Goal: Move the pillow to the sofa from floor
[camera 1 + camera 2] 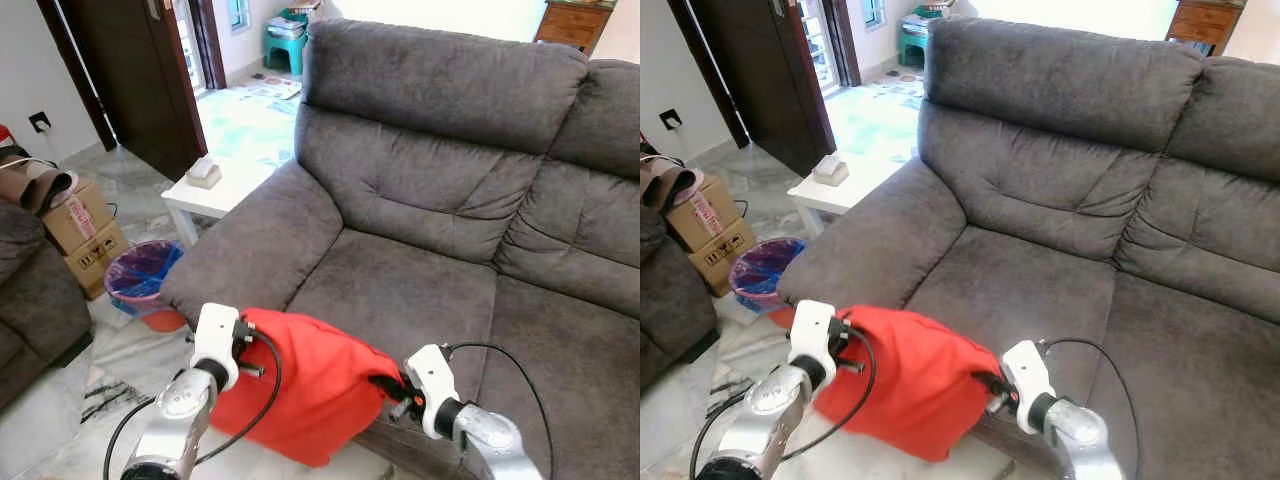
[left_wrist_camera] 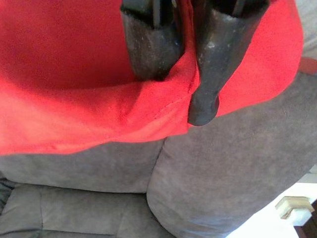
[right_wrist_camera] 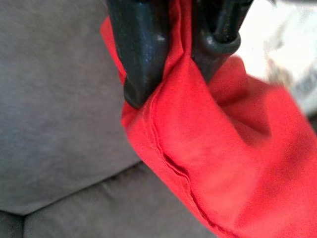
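Note:
A red pillow (image 1: 300,385) hangs between my two arms, just in front of the front edge of the grey sofa (image 1: 430,200) seat. My left gripper (image 1: 252,345) is shut on the pillow's left upper corner; its black fingers (image 2: 203,74) pinch a fold of red cloth. At the right corner my right gripper (image 1: 392,390) is shut on the fabric too, with the seam squeezed between its fingers (image 3: 141,54). The pillow's lower part droops below seat height, over the floor.
A white side table (image 1: 215,195) with a tissue box (image 1: 204,172) stands left of the sofa arm. A bin with a blue liner (image 1: 145,280) and cardboard boxes (image 1: 85,235) sit on the marble floor at left. A dark door (image 1: 130,70) stands behind.

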